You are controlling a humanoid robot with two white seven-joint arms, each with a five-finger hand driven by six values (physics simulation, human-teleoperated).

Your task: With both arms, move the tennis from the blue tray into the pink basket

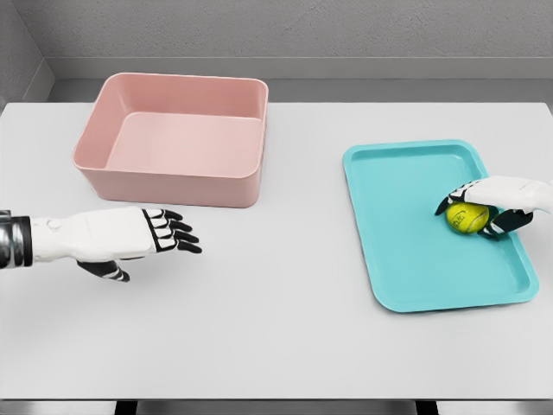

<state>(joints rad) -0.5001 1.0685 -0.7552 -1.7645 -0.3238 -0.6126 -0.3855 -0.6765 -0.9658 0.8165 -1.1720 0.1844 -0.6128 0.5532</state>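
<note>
The tennis ball [467, 217] sits in the blue tray [406, 268] near the desk's [285, 337] right edge, with the right hand [494, 206] wrapped around it. The left hand [143, 235] hovers with fingers spread by the pink basket [168, 186].

there is one view only, from the robot's head, set above the near edge of the white table [285, 328] and looking forward and down across it to the grey wall [285, 30] behind. it stands far enough back to hold the whole tabletop side to side, with the pink basket [173, 186] at far left and the blue tray [406, 259] at right. both arms enter at mid-height from the side edges.
</note>
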